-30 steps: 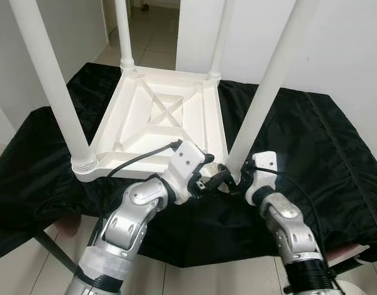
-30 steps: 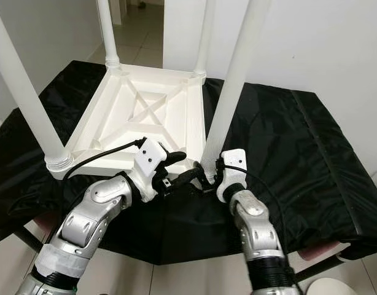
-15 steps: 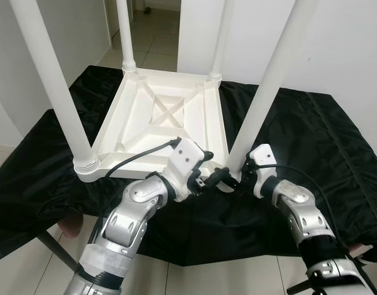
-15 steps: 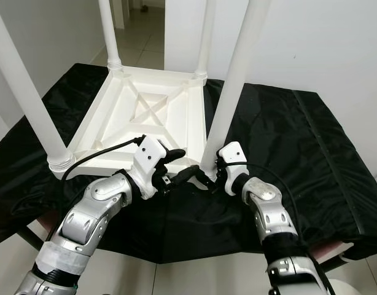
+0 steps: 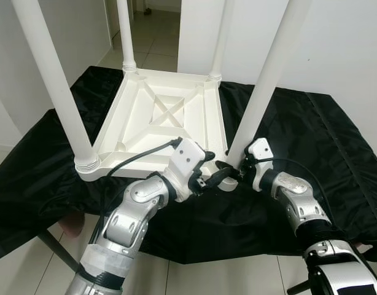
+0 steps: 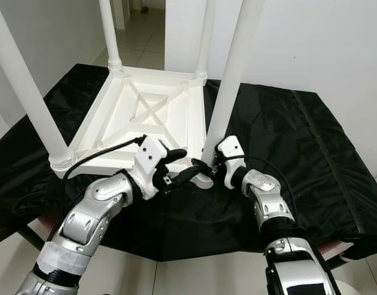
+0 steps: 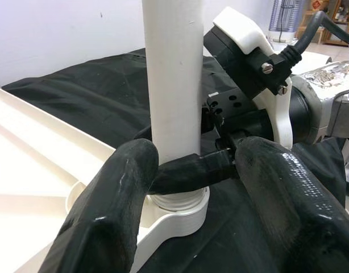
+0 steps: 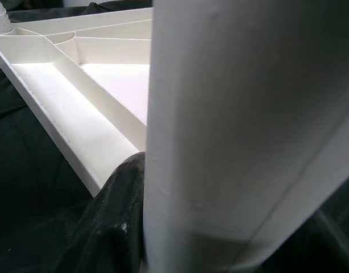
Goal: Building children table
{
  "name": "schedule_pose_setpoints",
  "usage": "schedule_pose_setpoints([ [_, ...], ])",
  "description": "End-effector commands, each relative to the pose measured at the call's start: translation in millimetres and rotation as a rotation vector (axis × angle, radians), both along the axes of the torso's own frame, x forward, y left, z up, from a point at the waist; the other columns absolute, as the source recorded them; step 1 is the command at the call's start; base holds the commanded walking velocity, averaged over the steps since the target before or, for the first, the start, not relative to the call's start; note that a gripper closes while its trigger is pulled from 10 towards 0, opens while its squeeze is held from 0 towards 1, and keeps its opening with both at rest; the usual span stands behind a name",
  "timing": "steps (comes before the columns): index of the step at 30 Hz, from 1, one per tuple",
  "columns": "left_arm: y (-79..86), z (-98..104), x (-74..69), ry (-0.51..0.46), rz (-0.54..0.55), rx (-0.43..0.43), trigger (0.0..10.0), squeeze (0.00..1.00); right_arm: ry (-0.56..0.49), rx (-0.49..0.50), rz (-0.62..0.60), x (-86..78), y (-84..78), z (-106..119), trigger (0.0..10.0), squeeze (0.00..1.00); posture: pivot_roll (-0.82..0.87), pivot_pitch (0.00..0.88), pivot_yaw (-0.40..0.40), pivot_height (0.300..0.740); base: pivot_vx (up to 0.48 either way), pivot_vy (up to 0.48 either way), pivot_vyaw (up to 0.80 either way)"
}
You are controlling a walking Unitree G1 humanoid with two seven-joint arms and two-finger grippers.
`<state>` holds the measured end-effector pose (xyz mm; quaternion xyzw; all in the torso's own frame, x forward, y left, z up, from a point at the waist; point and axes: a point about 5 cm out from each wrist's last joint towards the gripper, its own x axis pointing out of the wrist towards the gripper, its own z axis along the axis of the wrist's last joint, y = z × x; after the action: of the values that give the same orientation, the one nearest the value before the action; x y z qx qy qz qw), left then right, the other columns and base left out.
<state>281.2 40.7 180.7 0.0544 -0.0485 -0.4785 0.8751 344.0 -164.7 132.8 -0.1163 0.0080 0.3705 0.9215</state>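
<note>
A black cloth (image 5: 299, 123), soft and creased, covers a wide surface and hangs over its near edge. On it lies a white plastic table (image 5: 158, 120), turned upside down: a square top with a raised rim, ribs crossing in an X at the middle, and four smooth round legs standing up from the corners. Each leg meets its corner at a ridged, threaded collar.

The near right leg (image 5: 262, 92) is a plain matte tube, slightly narrower where it enters its collar (image 7: 177, 207) at the corner nearest the robot. The right gripper (image 5: 236, 172) is at the base of this leg, just above the collar. One black finger (image 7: 188, 170) wraps across the front of the tube and the leg sits between the fingers, so the gripper is closed around it; in the right wrist view the leg fills most of the frame, with only one dark rubbery finger visible at its lower left.

The left gripper (image 5: 214, 175) sits just left of the same corner, its two thick, glossy, pebbled fingers (image 7: 106, 222) spread apart with the leg base and collar in the gap beyond them, gripping nothing. Its tips are close to the right gripper's finger.
</note>
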Motion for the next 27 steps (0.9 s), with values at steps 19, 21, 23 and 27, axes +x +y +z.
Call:
schedule_pose_setpoints([
  [19,1.4,1.5,0.2,0.006,0.049,0.000,10.0,0.00,0.063,0.164,-0.352,2.3,5.7,1.9,10.0,0.00,0.06,0.033,-0.045,0.740,0.000,0.000,0.00],
  [21,1.9,1.1,-0.4,0.008,0.049,0.000,10.0,0.00,0.064,0.227,-0.428,-1.0,12.3,5.7,10.0,0.00,0.06,0.036,-0.046,0.740,0.000,0.000,0.00],
  [23,2.0,1.0,-0.5,0.008,0.049,0.000,10.0,0.00,0.067,0.254,-0.458,-3.1,15.3,6.4,10.0,0.00,0.06,0.036,-0.046,0.740,0.000,0.000,0.00],
  [27,1.0,-0.9,-2.6,0.016,0.044,0.004,10.0,0.00,0.059,0.327,-0.740,-19.4,31.1,1.5,10.0,0.00,0.06,0.031,-0.047,0.740,0.000,0.000,0.00],
])
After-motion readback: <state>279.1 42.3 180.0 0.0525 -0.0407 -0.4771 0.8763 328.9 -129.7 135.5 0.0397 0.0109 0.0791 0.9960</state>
